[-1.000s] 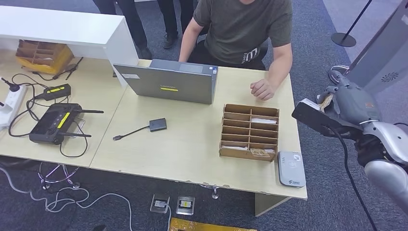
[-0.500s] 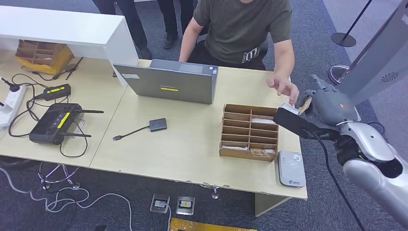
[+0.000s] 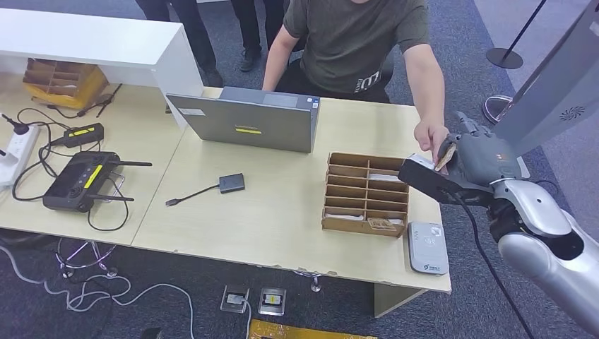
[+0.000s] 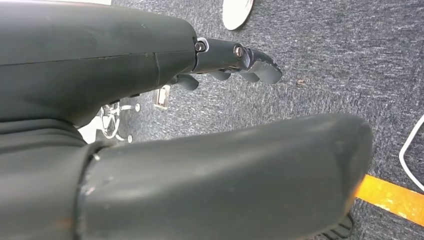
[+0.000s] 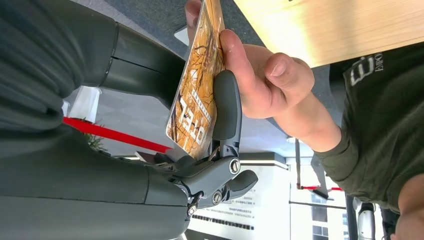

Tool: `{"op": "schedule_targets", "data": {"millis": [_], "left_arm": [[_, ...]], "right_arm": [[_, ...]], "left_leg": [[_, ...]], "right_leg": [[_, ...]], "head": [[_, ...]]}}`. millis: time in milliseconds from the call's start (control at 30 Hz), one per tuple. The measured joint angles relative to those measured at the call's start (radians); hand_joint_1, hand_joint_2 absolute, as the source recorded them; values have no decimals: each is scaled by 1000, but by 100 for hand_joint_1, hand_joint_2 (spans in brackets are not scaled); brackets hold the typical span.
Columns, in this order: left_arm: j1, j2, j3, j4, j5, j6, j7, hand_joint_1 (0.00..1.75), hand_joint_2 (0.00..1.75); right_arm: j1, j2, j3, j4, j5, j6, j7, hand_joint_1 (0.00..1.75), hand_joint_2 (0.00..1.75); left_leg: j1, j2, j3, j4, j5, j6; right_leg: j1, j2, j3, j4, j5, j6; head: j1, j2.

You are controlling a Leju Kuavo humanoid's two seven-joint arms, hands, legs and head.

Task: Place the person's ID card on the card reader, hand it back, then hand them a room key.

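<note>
A: Head view: right robot hand [image 3: 472, 157] has moved in slightly at the surface [image 3: 282, 212] edge and is still gripping a card [image 3: 445, 153] beside the cardboard tray [image 3: 367, 193]. The person's hand [image 3: 429, 135], which was resting on the surface, is now pinching that card too. Reading it as a handover in progress; can't tell whether it's the ID or the key.

B: Reader?

A: Card reader [image 3: 427, 248], smooth grey plastic with rounded corners, is lying bare at the near corner.

B: Left wrist?

A: Left robot hand [image 4: 235, 62] is hanging over grey carpet, fingers apart, holding nothing.

B: Right wrist?

A: Thin, stiff, glossy card [image 5: 197, 82], orange print, is being clamped between the thumb and a dark finger [image 5: 227, 107] while the person's hand [image 5: 260, 80] is pinching its far end.
</note>
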Motion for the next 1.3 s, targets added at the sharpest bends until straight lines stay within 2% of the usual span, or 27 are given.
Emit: {"op": "schedule_targets", "data": {"millis": [933,967,1033,1067,1100,1167,1300], "left_arm": [[0,-6,0,0,6,17,4,0,0],[0,-6,0,0,6,17,4,0,0],[0,-7,0,0,6,17,5,0,0],[0,-8,0,0,6,19,6,0,0],[0,-9,0,0,6,20,8,0,0],[0,-11,0,0,5,25,11,0,0],[0,-14,0,0,7,31,14,0,0]], "right_arm": [[-35,28,31,62,37,1,-18,175,175],[-35,28,32,62,38,1,-18,147,175],[-37,30,34,65,38,0,-19,60,175],[-40,33,38,71,42,-7,-19,17,131],[-44,35,42,78,47,-17,-19,0,87],[-51,41,51,92,58,-40,-18,0,0],[-72,53,67,118,66,-58,-23,0,0]], "left_leg": [[0,0,0,0,0,0],[0,0,0,0,0,0],[0,0,0,0,0,0],[0,0,0,0,0,0],[0,0,0,0,0,0],[0,0,0,0,0,0],[0,0,0,0,0,0]], "right_leg": [[0,0,0,0,0,0],[0,0,0,0,0,0],[0,0,0,0,0,0],[0,0,0,0,0,0],[0,0,0,0,0,0],[0,0,0,0,0,0],[0,0,0,0,0,0]], "head": [[0,0],[0,0],[0,0],[0,0],[0,0],[0,0],[0,0]]}}
